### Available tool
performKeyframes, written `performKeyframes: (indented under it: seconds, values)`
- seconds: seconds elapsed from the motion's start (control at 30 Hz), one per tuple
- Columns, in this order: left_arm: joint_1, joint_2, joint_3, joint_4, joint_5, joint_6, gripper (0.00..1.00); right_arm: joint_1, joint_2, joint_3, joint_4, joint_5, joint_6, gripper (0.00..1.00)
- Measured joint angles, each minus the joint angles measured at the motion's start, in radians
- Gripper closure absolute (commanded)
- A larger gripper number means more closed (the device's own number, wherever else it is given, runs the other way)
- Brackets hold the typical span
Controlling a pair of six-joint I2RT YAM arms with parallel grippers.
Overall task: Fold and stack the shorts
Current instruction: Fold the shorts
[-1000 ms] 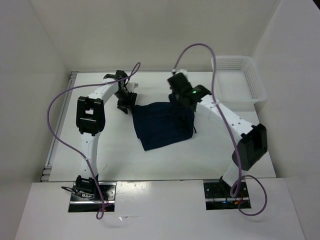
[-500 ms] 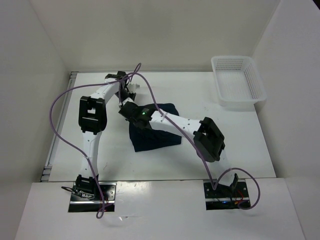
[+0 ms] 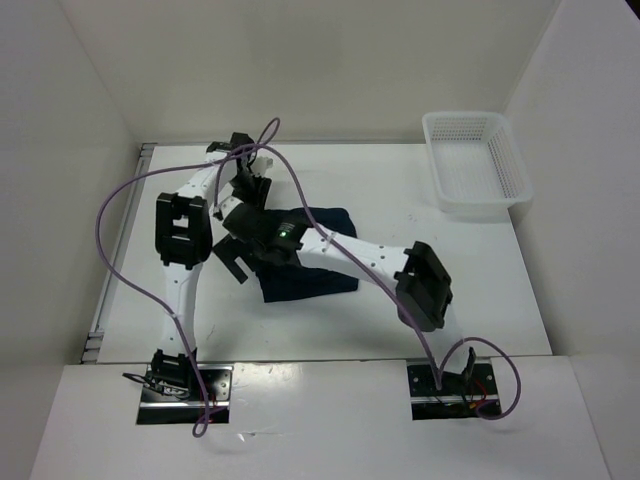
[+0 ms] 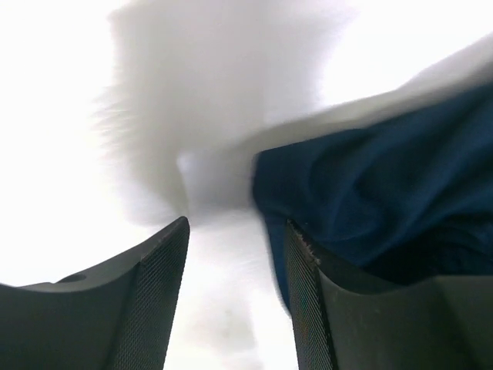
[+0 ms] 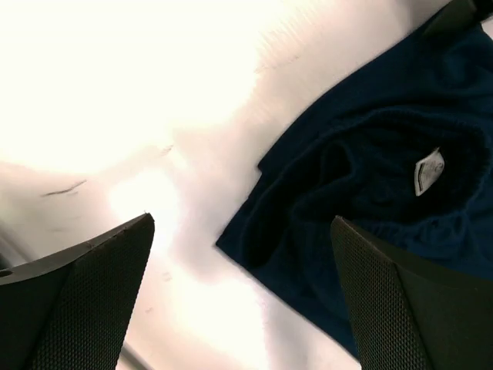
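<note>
On table (image 3: 470, 290) centre-left, navy shorts (image 3: 312, 272) lie; right gripper (image 5: 243, 223) hovers wide open at their left edge, left gripper (image 4: 237, 225) open, empty, just beyond.

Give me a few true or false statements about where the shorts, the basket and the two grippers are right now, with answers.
1. The shorts lie in the basket. False: they lie on the table, with the basket apart at the far right.
2. The right gripper is open, holding nothing. True.
3. A white tag shows on the shorts. True.
4. The left gripper is clamped on the shorts. False: it is open, with bare table between its fingers.
</note>
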Motion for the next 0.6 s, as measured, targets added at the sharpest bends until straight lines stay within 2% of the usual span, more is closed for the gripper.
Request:
performKeyframes:
  seconds: [0.07, 0.17, 0.27, 0.37, 0.47, 0.6]
  values:
    - [0.007, -0.017, 0.000, 0.018, -0.035, 0.000, 0.40, 0.000, -0.065, -0.064, 0.056, -0.019, 0.011, 0.00]
    - [0.011, -0.087, -0.002, 0.023, -0.031, 0.001, 0.35, -0.039, -0.257, -0.247, 0.141, -0.046, 0.066, 0.00]
    - [0.000, -0.217, -0.019, 0.005, 0.035, 0.001, 0.33, -0.170, -0.495, -0.466, 0.226, -0.051, 0.158, 0.01]
    - [-0.039, -0.331, -0.030, -0.043, 0.105, 0.001, 0.28, -0.346, -0.659, -0.630, 0.264, -0.021, 0.262, 0.02]
    - [-0.119, -0.380, -0.109, -0.066, 0.140, 0.003, 0.24, -0.442, -0.701, -0.751, 0.265, -0.002, 0.349, 0.04]
    - [-0.212, -0.316, -0.248, -0.065, 0.132, 0.002, 0.24, -0.465, -0.652, -0.867, 0.244, -0.020, 0.435, 0.05]
